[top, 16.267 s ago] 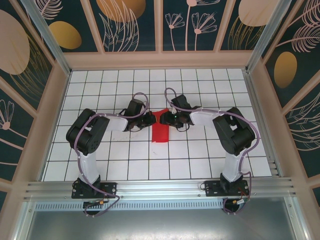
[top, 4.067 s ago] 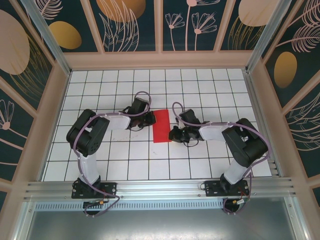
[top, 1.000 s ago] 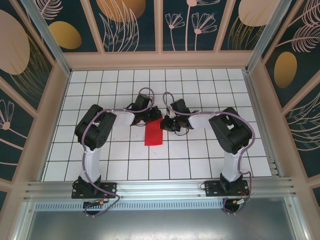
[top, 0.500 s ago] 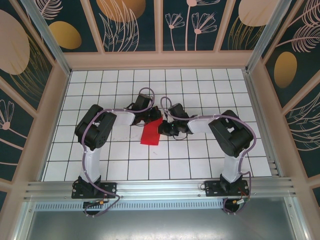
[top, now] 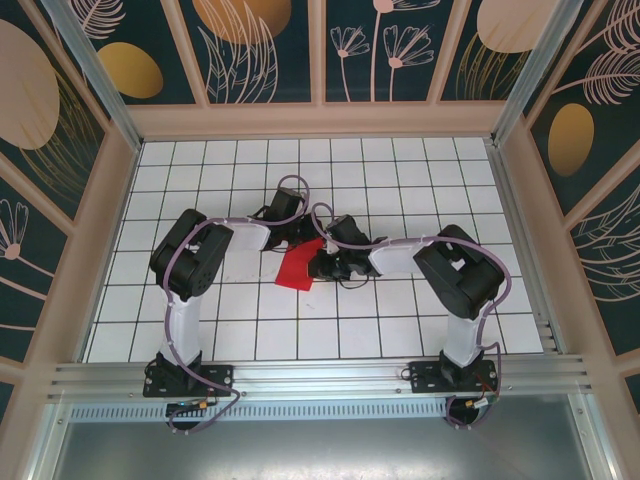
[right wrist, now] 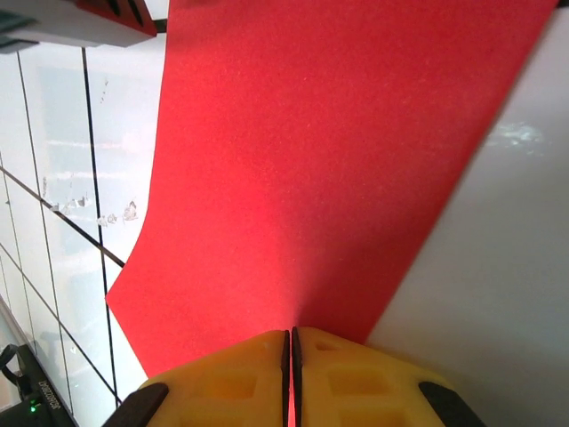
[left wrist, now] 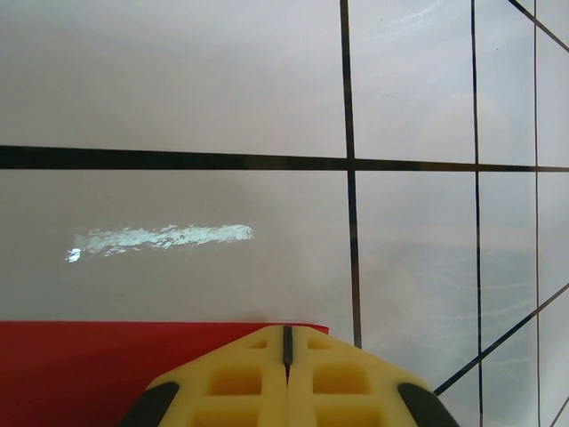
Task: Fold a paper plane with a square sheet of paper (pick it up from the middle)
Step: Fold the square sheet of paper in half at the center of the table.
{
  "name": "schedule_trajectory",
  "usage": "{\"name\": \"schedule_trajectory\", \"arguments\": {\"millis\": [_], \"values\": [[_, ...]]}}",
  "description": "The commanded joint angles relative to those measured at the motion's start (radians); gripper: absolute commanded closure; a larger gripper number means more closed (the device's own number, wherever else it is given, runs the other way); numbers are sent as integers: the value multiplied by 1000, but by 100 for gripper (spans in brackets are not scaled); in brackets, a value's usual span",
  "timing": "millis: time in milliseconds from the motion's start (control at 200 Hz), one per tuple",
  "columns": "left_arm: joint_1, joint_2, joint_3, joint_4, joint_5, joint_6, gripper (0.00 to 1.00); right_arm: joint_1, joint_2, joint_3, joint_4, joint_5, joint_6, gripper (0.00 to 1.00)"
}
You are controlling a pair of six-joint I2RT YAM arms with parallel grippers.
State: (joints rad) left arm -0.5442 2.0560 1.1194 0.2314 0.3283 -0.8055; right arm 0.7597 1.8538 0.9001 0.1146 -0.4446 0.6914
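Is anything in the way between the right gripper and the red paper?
Nothing visible stands between them. The right gripper has its fingers slightly open right at the edge of the red paper, and the left gripper is shut on a corner of it.

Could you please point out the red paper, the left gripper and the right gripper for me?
paper [right wrist: 347, 160], right wrist view, middle of the sheet.
left gripper [left wrist: 286, 331], left wrist view, between its fingertips.
right gripper [right wrist: 291, 334], right wrist view, between its fingertips.
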Motion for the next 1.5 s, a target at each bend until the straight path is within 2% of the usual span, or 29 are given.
{"name": "schedule_trajectory", "arguments": {"millis": [0,545,1141,1301,1496], "values": [[7,21,-10,-56,-95,8,92,35,-30,-32,-37,-35,25,86],[7,18,-9,-55,-109,5,93,85,-63,-86,17,-55,72,83],[7,9,-2,-64,-118,8,93,102,-102,-147,22,-42,84,86],[8,-15,5,-72,-105,16,92,64,-164,-122,10,-7,67,85],[8,-126,11,-75,-65,15,86,-40,-299,-130,8,48,34,78]]}}
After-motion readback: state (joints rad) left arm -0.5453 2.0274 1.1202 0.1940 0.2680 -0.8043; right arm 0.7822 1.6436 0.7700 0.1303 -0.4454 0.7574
